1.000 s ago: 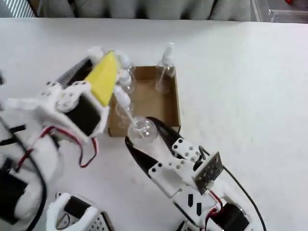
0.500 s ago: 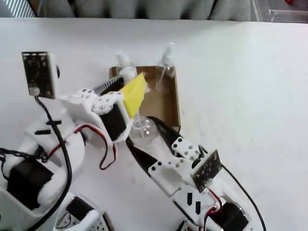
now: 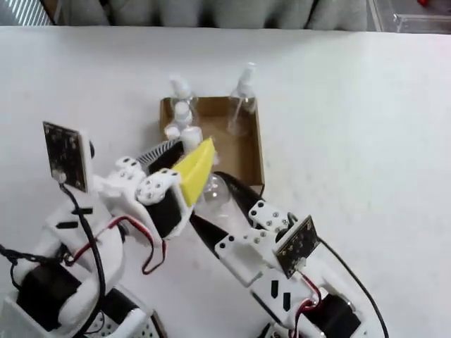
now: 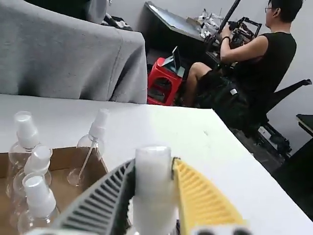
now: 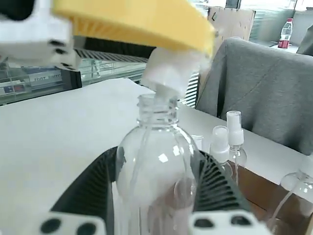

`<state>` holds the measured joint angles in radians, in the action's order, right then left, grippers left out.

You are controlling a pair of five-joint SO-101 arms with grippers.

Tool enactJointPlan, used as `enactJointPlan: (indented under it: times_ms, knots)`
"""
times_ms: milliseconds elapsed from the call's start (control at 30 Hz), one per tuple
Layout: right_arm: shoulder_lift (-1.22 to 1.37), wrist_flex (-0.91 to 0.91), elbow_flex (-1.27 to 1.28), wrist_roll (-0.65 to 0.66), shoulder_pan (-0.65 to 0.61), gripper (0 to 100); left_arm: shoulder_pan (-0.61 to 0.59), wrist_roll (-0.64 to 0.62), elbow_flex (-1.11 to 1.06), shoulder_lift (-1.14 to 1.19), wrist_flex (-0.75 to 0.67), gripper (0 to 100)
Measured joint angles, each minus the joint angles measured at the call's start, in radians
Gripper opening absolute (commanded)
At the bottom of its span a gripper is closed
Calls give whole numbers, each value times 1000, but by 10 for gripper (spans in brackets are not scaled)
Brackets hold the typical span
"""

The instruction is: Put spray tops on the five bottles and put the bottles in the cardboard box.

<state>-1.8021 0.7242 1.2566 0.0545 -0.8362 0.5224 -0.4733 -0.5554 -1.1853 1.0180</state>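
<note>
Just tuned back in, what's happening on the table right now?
The right hand grips an open-necked bottle by the cardboard box. The left hand holds a spray top tilted just over that neck, with its tube inside the bottle and the top not yet seated. In the box stand four other bottles with tops on.

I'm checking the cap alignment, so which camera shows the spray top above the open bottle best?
The right wrist view: the spray top sits tilted over the open neck of the bottle. The left wrist view shows it pinched in the left claw. In the high view its white upper part shows between the black and yellow fingers.
</note>
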Motion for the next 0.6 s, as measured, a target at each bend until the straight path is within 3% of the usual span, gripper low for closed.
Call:
enactJointPlan:
  times_ms: [133, 367, 500, 600]
  knots:
    - [-11, 0, 0, 0, 0, 15, 0, 0, -32, -71, 6, 310]
    - [-14, 0, 0, 0, 2, 15, -3, 2, -51, -146, 21, 289]
    - [-11, -15, 0, 2, 130, 15, -3, 2, -49, -196, 21, 238]
    - [-11, -63, 0, 2, 258, 15, -5, 2, -49, -232, 48, 139]
